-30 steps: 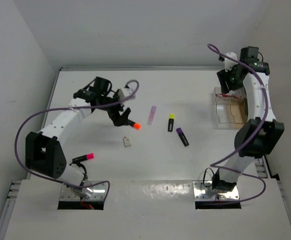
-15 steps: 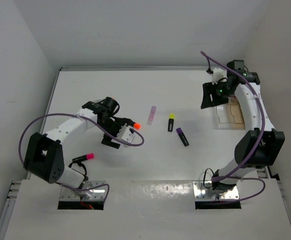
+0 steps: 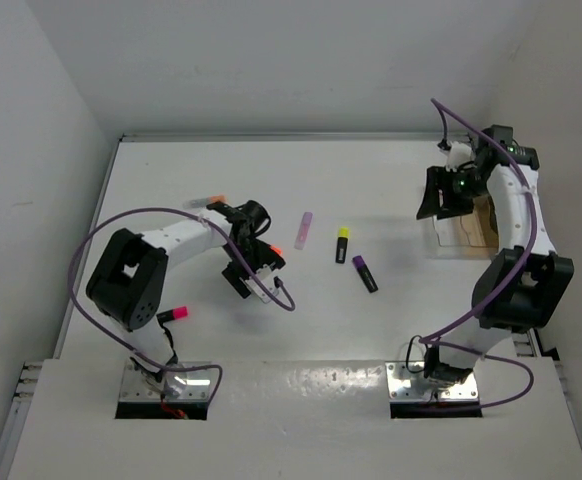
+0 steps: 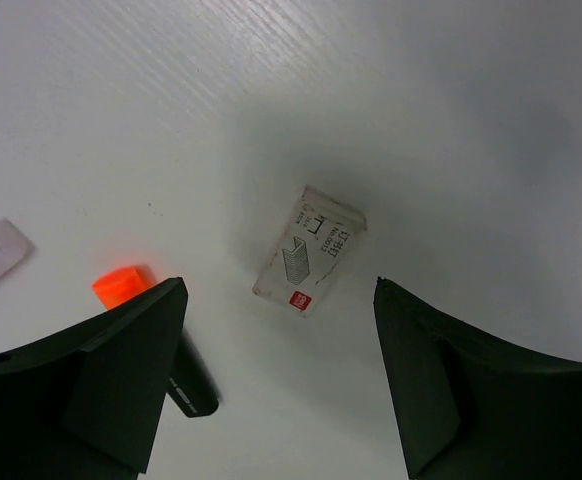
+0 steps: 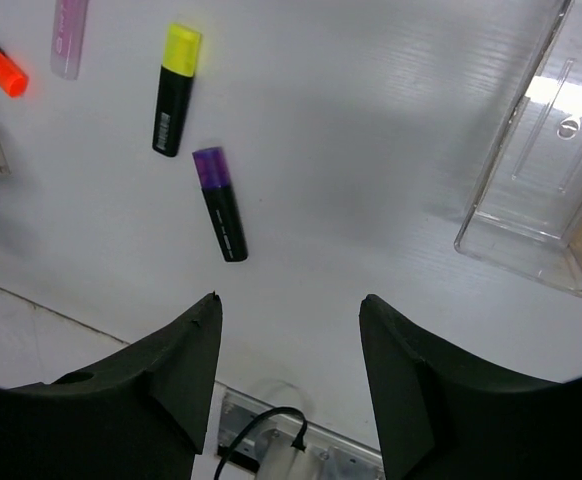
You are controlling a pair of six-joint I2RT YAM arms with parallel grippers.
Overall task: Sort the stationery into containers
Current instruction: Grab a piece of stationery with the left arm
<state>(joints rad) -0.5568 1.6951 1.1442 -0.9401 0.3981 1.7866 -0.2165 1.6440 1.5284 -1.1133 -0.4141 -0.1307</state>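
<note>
Left wrist: small white box (image 4: 309, 250) diagonal, long axis lower-left to upper-right

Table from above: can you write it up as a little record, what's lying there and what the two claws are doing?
Left gripper: open, over small white box
Right gripper: open, holding nothing, near clear tray
Mid-table, loose: orange-capped highlighter, lilac marker, yellow-capped highlighter, purple-capped highlighter
Near left arm's base: pink-capped highlighter
</note>
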